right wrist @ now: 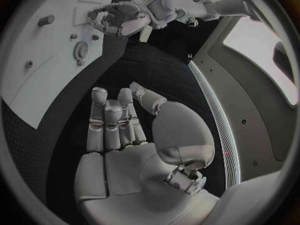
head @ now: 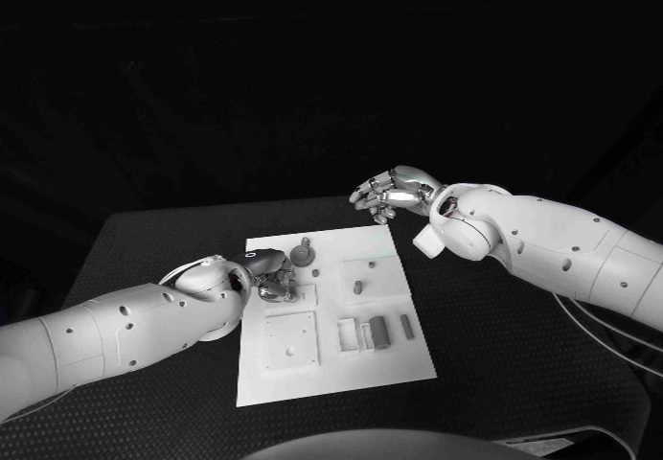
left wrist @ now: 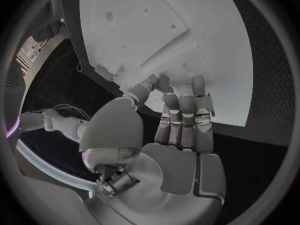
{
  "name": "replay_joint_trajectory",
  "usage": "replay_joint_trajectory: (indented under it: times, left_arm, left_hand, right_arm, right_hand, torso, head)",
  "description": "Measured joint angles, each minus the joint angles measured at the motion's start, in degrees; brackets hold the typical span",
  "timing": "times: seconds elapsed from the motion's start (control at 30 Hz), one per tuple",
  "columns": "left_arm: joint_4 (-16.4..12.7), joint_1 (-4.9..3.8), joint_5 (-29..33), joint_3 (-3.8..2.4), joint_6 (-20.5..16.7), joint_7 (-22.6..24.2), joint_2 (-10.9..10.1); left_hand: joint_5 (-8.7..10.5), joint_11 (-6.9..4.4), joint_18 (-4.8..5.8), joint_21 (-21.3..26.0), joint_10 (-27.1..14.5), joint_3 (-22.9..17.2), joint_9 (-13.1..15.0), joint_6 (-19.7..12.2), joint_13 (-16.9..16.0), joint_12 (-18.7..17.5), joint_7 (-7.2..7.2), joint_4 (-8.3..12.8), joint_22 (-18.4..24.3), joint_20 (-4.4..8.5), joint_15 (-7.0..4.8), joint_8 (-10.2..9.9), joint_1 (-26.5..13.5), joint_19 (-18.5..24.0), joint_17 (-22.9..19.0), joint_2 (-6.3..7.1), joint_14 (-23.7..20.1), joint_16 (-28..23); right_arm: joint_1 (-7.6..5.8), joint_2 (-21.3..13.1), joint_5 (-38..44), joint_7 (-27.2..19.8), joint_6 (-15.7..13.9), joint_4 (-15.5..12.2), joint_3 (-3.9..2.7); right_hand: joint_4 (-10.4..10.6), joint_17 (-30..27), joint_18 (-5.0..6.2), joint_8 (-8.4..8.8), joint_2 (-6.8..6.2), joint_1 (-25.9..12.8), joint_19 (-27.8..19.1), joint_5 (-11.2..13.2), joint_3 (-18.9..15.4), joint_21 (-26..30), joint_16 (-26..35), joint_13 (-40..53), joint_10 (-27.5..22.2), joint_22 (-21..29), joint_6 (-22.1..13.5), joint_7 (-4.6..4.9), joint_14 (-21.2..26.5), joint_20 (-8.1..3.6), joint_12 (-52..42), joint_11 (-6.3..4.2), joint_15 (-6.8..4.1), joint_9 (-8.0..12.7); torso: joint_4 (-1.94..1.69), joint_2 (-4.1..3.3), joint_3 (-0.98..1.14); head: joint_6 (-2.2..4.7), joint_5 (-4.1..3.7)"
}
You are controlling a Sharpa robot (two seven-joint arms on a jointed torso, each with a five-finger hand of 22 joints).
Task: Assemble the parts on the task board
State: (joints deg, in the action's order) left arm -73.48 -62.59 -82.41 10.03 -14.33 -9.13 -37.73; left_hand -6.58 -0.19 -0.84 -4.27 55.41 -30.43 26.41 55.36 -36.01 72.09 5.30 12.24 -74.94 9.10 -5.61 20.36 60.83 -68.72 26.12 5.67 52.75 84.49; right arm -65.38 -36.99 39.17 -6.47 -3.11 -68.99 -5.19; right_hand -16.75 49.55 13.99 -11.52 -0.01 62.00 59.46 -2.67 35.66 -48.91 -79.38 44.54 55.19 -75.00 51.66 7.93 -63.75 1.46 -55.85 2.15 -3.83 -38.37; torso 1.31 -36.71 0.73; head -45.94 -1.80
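Left hand (head: 271, 276) works at the white task board's (head: 394, 362) far-left part, fingers curled onto a small part there — whether it is pinched I cannot tell. Flat grey slotted blocks (head: 376, 333) lie nearer; a round gear-like piece (head: 302, 254) lies beyond. Right hand (head: 398, 192) hovers past the far edge — fingers loosely curled, empty.

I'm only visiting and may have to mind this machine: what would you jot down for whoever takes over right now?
Left hand: down at the task board, at its left edge; whether it holds a part, cannot tell.
Right hand: raised beyond the board's far edge, fingers curled, holding nothing.
Gear-like part on the far end; oblong part near the right edge.
Left: assembly looks unfinished.
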Motion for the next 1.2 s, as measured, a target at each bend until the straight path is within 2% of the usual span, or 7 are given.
replay_joint_trajectory:
  times: [0.37,1.2]
  left_arm:
    - [-0.1,0.00,0.0,0.00,0.0,0.0,-0.2]
    - [-0.4,0.08,0.0,0.04,-0.1,-0.1,-0.9]
  left_hand:
    - [0.03,0.00,0.00,0.0,0.0,-0.1,0.1,0.0,0.0,0.0,0.00,0.2,0.0,0.00,0.09,-0.1,0.4,0.0,0.0,-0.27,0.1,0.0]
    - [-0.24,0.00,0.00,0.0,0.0,-0.1,0.3,0.0,0.0,0.0,0.01,0.2,0.0,0.00,0.07,0.0,0.7,0.0,0.0,-0.27,-0.1,0.0]
  right_arm:
    - [0.00,0.0,0.0,0.0,0.0,0.0,0.01]
    - [0.02,0.0,0.0,0.0,0.0,0.1,0.01]
  right_hand:
    - [0.0,0.0,0.50,0.00,-0.02,0.0,0.0,0.0,0.0,0.0,0.0,-0.1,0.0,0.0,-0.2,0.06,0.1,0.00,0.0,0.00,0.07,0.0]
    - [0.0,0.0,0.28,0.21,-0.23,-0.2,0.0,0.0,0.0,0.0,0.0,0.0,0.0,0.0,0.0,0.18,0.1,0.00,0.0,0.00,0.08,0.0]
  torso:
    - [-0.02,0.00,-0.02]
    - [-0.03,0.00,-0.04]
  head:
    - [0.02,-0.05]
    - [-0.03,0.08]
